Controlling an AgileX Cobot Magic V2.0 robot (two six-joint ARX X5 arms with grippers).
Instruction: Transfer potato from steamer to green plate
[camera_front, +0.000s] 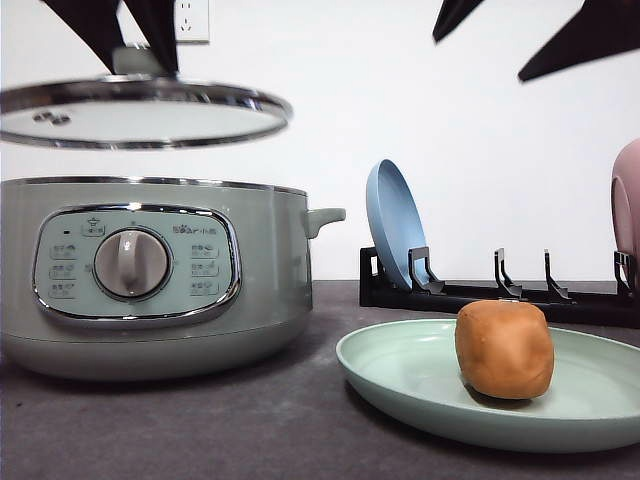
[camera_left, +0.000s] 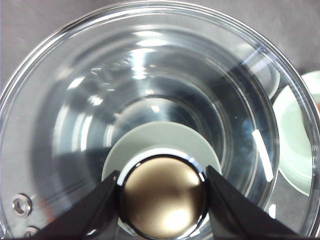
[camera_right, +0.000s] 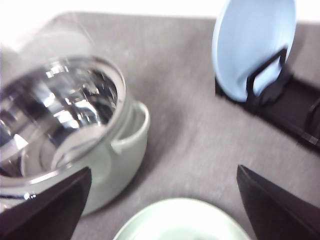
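The orange-brown potato sits on the green plate at the right front of the table. At the left stands the sage-green steamer, open. Its glass lid hangs level above it, with my left gripper shut on the knob. In the left wrist view the fingers of the left gripper clamp the chrome-topped knob. High above the plate, my right gripper is open and holds nothing. The right wrist view shows the right gripper spread wide over the steamer and the green plate.
A black dish rack runs along the back right, holding a blue plate upright and a pink plate at the far right edge. The dark grey table has bare surface in front of the steamer.
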